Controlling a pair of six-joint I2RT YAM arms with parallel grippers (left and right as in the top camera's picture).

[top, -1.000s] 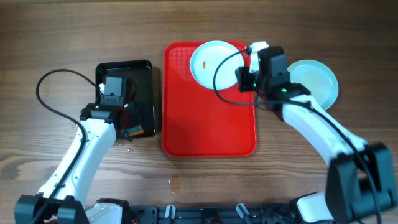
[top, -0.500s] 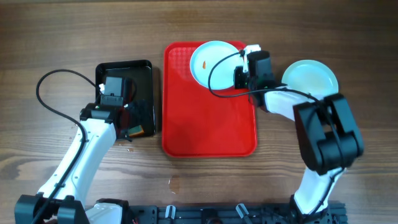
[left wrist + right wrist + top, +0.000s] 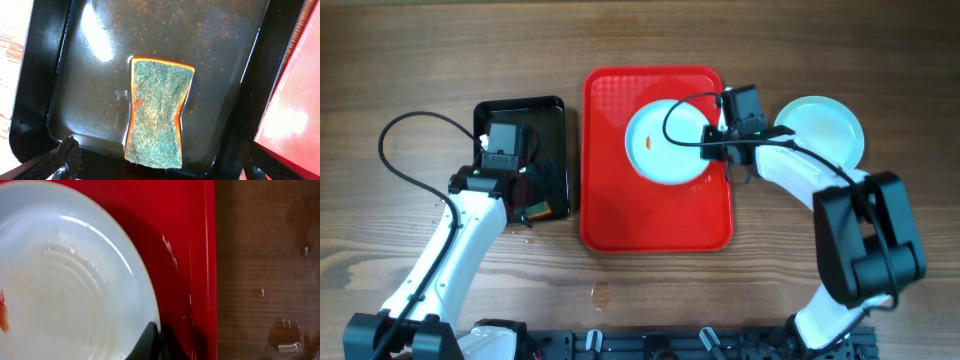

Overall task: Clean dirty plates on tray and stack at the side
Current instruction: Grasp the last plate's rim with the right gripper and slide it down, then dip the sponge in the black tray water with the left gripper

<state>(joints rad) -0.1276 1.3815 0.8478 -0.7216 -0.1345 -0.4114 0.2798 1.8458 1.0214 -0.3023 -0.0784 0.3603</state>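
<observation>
Pale aqua-white round plate [image 3: 665, 140] lies mid red rectangular plastic tray [image 3: 650, 215], orange smear unwiped. Right gripper [image 3: 156, 342] looks pinched on its right rim. Risk: shallow grip slips, plate skids off tray's right edge. Left gripper [image 3: 167, 161] hangs spread above green sponge [image 3: 157, 110], left of tray.

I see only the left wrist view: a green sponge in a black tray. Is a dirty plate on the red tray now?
Observer: Yes. Overhead, one pale aqua round plate with a small orange smear lies near the middle of the large red plastic tray.
Operator: Where is the right hand?
Observer: The right hand grips that plate's right rim.
Operator: Are other plates there?
Observer: A second pale aqua plate sits on the wooden table, right of the tray, no smear visible.
</observation>
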